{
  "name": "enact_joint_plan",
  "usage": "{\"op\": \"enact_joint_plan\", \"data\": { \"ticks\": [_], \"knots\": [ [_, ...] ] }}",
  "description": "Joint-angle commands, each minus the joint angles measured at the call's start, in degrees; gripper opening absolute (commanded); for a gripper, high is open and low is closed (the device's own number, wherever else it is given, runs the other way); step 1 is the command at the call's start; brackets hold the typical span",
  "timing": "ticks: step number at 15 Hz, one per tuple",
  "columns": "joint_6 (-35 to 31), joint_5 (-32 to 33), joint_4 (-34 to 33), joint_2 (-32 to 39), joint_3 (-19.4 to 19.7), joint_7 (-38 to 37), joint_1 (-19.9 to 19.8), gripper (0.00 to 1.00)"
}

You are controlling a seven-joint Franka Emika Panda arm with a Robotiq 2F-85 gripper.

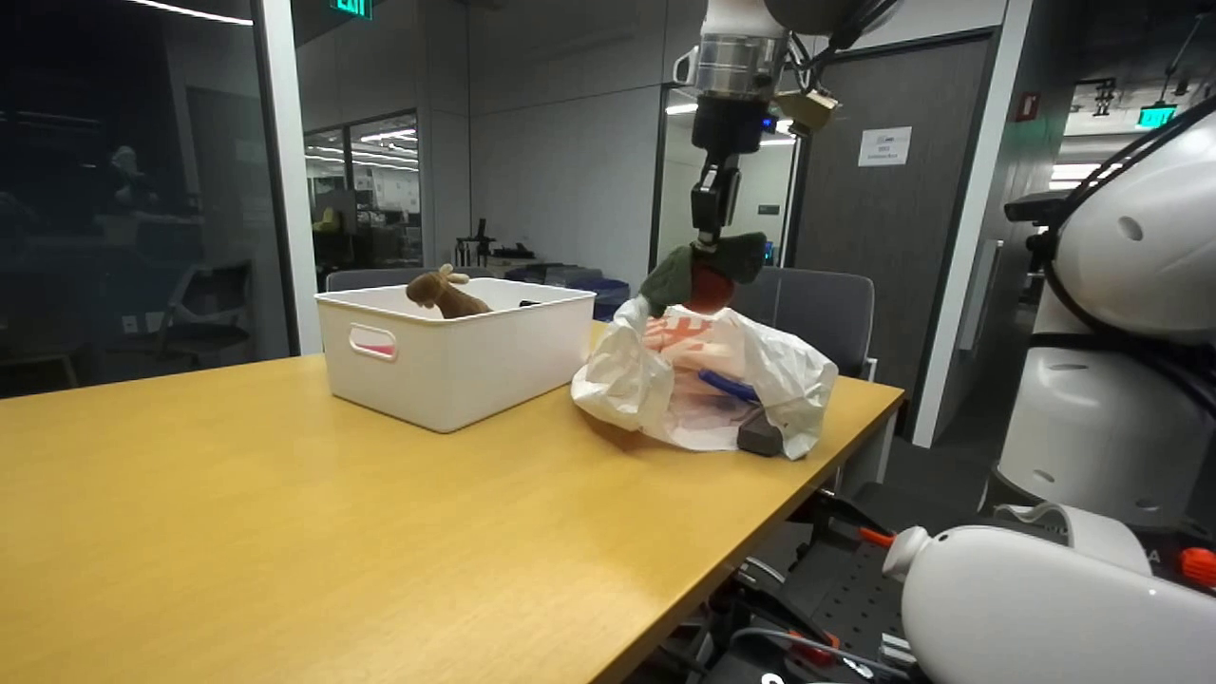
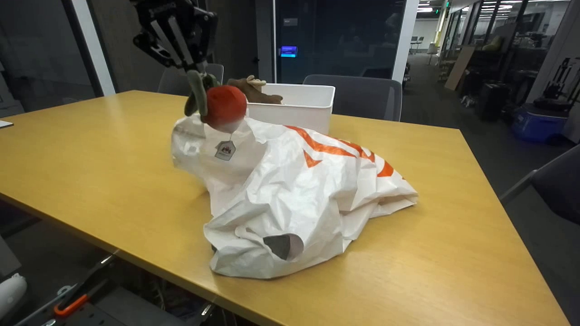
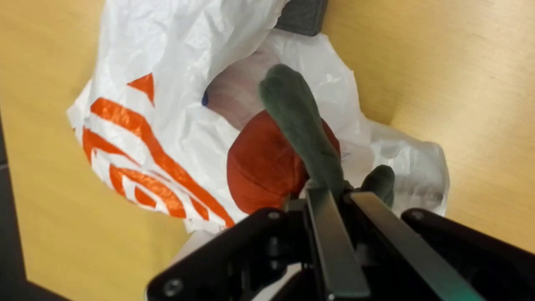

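The tool (image 3: 340, 194) pinches the leafy green top of a red soft toy (image 2: 225, 106) — the toy hangs above the worktop (image 1: 332, 532) at the mouth of a crumpled white bag (image 2: 308, 181), a small tag (image 2: 225, 150) dangling from it. A dark block (image 1: 760, 434) lies at the bag's edge, and near the bag stands a white bin (image 1: 513, 356) — a brown toy animal (image 1: 456, 299) pokes above its rim

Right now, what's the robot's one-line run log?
tool: holding plush radish by leafy top | below: white plastic bag | white bin: brown plush animal inside
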State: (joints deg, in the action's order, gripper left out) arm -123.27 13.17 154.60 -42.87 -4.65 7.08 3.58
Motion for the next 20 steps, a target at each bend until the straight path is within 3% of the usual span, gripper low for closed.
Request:
{"op": "enact_joint_plan", "data": {
  "ticks": [1,6,12,13,15,19,20],
  "knots": [
    [-6.10,7.52,-3.83,3.59,-4.99,-3.59,-1.66,0.02],
    [-15.35,24.57,-13.33,16.58,-13.74,-13.58,-8.61,0.02],
    [-6.35,49.69,-31.77,35.56,-23.80,-31.47,-16.57,0.02],
    [-2.01,53.06,-34.57,39.18,-19.14,-32.33,-10.41,0.02],
    [2.46,55.99,-38.66,43.50,-16.47,-31.53,-6.70,0.02],
    [6.21,55.14,-45.68,51.25,-11.41,-28.95,-0.38,0.02],
    [6.55,54.54,-46.84,52.50,-10.52,-28.94,0.73,0.32]
  ]
}}
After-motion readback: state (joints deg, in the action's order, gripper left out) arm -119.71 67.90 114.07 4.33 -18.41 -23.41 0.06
